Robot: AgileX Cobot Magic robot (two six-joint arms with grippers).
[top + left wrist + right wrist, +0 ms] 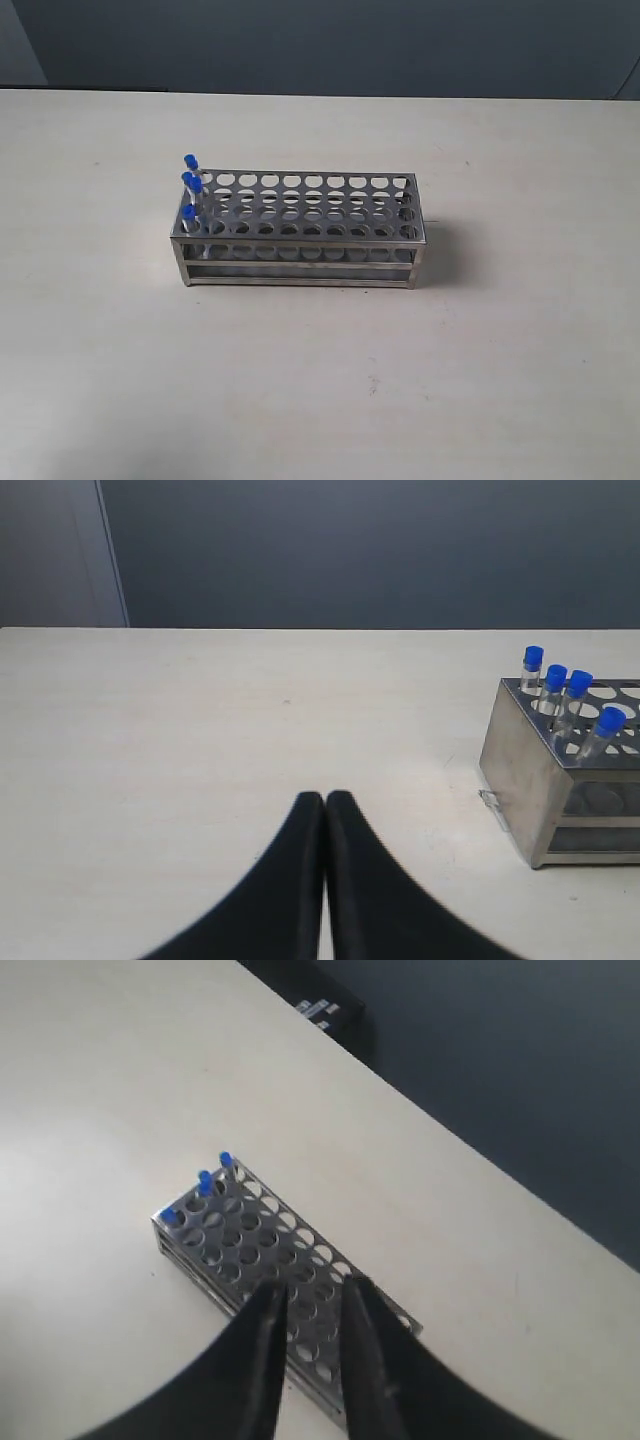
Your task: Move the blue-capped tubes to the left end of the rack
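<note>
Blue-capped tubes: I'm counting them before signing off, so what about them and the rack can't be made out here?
Exterior view: the tubes overlap and are small; three show, a fourth cannot be told.
Left wrist view: the picture edge cuts off the rack beyond its first holes.
Right wrist view: the right gripper covers part of the rack; only three tiny tubes show.

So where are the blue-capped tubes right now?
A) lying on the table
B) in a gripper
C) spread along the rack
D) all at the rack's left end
D: the tubes all stand at the left end of the rack, its other holes empty.
</note>
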